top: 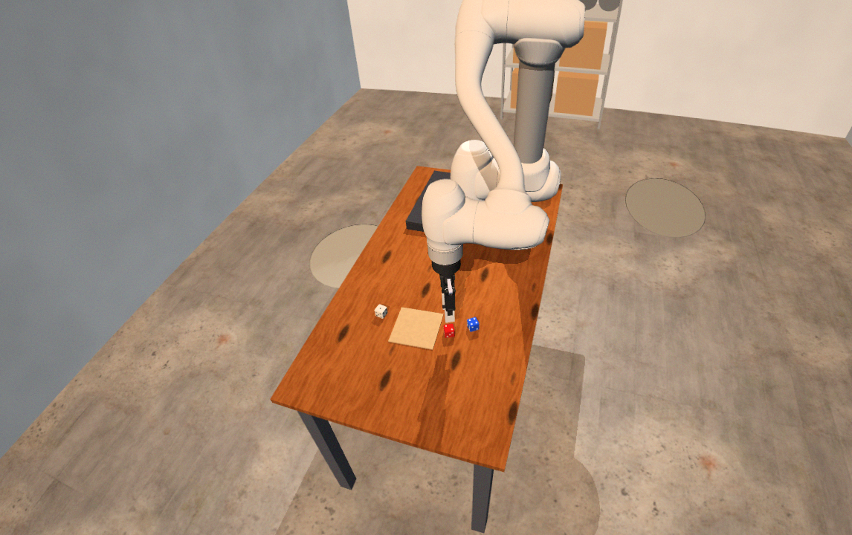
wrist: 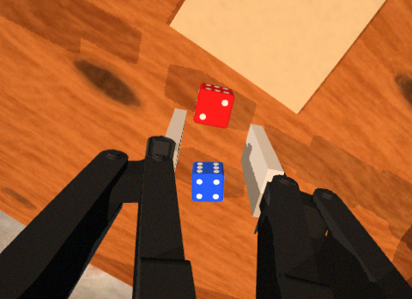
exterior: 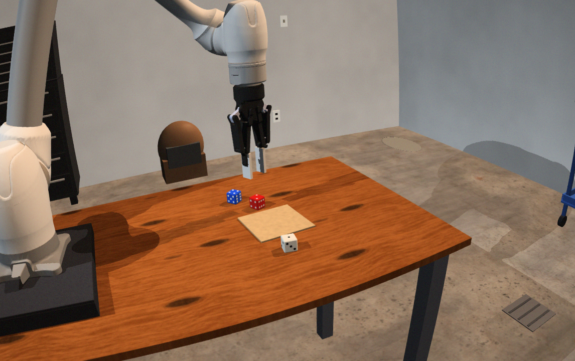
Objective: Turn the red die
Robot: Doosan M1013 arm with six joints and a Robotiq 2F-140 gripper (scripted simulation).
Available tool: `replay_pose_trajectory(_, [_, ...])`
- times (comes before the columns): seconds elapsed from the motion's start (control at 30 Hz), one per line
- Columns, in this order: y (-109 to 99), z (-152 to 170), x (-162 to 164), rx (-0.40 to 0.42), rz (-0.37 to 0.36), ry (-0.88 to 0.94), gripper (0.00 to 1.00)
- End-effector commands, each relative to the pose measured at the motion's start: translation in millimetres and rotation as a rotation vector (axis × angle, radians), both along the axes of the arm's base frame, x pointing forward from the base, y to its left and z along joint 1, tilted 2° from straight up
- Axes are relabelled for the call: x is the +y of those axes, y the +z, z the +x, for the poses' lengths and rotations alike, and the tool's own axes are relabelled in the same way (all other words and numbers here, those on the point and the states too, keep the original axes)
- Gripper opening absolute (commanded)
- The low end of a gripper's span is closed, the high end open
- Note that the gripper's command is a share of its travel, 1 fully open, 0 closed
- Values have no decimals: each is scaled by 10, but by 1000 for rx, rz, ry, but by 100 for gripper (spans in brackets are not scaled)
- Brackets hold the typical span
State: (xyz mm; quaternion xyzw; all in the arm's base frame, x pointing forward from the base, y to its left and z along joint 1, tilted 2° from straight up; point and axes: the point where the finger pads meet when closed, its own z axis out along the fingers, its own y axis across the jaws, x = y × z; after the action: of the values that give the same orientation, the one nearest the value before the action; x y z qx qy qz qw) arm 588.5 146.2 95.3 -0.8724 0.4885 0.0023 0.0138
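Jaws [exterior: 253, 170] hover narrowed above red die [exterior: 257, 201]

A wooden worktop [exterior: 244, 274] on dark legs carries a flat tan mat [exterior: 276, 222]. Just beside the mat's far edge sits a red die [exterior: 257, 201], with a blue die [exterior: 234, 196] near it. A white die [exterior: 288, 242] sits by the mat's near corner. A dark base plate [exterior: 56, 296] lies at one end.

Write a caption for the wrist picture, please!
Gripper, part-closed and empty, above red die and blue die, mat beyond.
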Motion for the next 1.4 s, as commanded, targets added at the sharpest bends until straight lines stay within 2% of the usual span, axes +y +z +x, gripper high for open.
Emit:
replay_pose_trajectory(0.0, [0, 0, 0, 0, 0, 0, 28])
replay_pose_trajectory(0.5, [-66, 1, 1, 0, 1, 0, 28])
replay_pose_trajectory(1.37, [-416, 5, 6, 0, 1, 0, 28])
